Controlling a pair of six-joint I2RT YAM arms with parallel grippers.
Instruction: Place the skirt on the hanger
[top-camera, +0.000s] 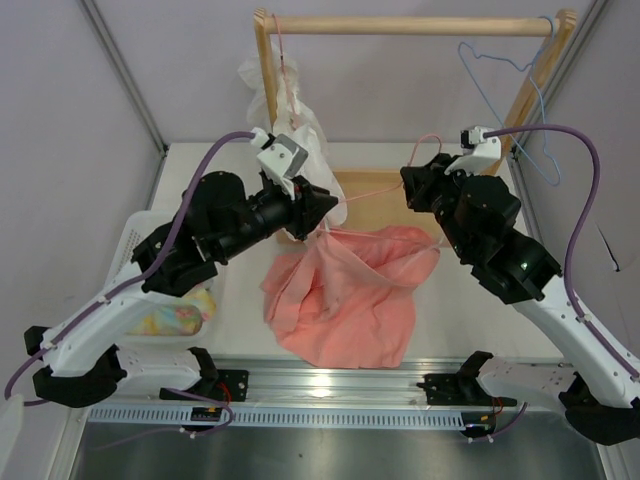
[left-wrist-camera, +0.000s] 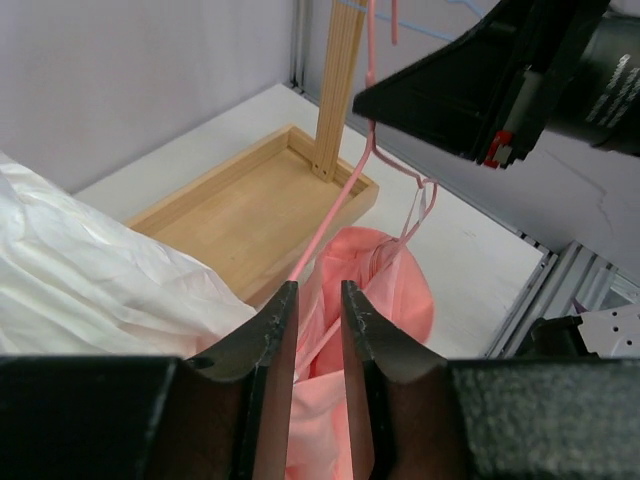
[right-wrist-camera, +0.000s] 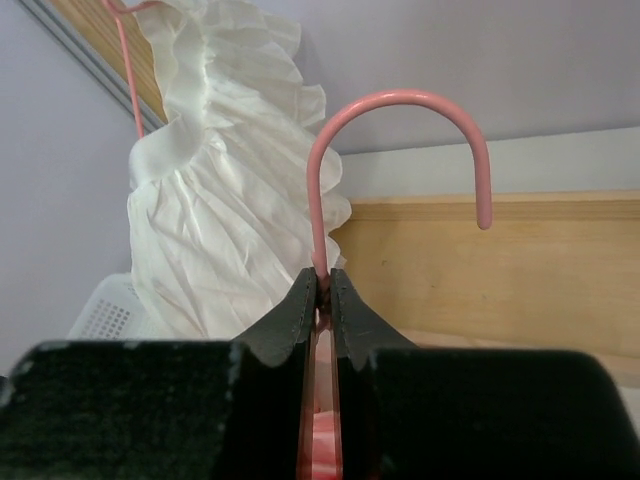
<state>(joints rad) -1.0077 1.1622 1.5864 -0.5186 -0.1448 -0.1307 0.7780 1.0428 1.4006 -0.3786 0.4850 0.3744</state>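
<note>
Squarely between right jaws, hanger (right-wrist-camera: 400, 97)

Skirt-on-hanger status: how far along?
Done: right claw shut on the hanger at its neck. In hand: left claw, jaws parted, at a raised edge of the skirt beside the hanger wire. The skirt hangs in the air from the held hanger.

skirt (top-camera: 345, 290) is plain salmon pink, and the hanger (right-wrist-camera: 400, 110) is pink wire that pretty much matches. far left garment (right-wrist-camera: 230, 200) is white, ruffly, no print. far right there's a light blue hanger (top-camera: 490, 58). rack (top-camera: 410, 25) and tray (left-wrist-camera: 240, 210) are pale wood. near left is a white basket (top-camera: 135, 235) holding a yellow and blue blotchy cloth (top-camera: 180, 318). cables (top-camera: 540, 127) purple, arms (top-camera: 250, 215) black and white
</note>
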